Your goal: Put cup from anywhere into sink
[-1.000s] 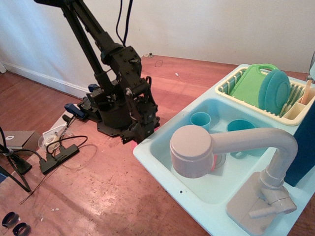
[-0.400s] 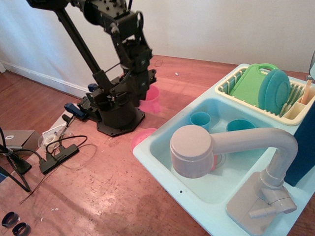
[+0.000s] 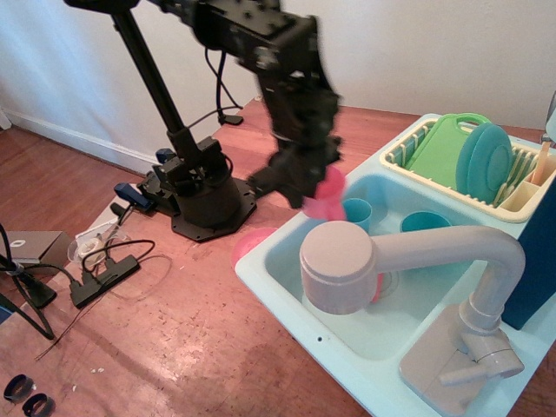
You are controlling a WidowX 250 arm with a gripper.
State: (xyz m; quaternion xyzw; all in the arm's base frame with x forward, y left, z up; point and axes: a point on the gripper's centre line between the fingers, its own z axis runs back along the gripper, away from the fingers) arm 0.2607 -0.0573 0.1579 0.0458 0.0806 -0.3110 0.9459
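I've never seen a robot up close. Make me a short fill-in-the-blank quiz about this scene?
1. The claw holds a pink ____.
2. The cup hangs over the aqua ____.
3. On the table beside the sink lies a flat plate coloured ____.
4. The green board stands in the ____.

Answers: cup; sink; pink; rack

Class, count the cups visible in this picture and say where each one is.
3: the pink cup in the gripper above the sink, two blue cups inside its basin. The faucet may hide more.
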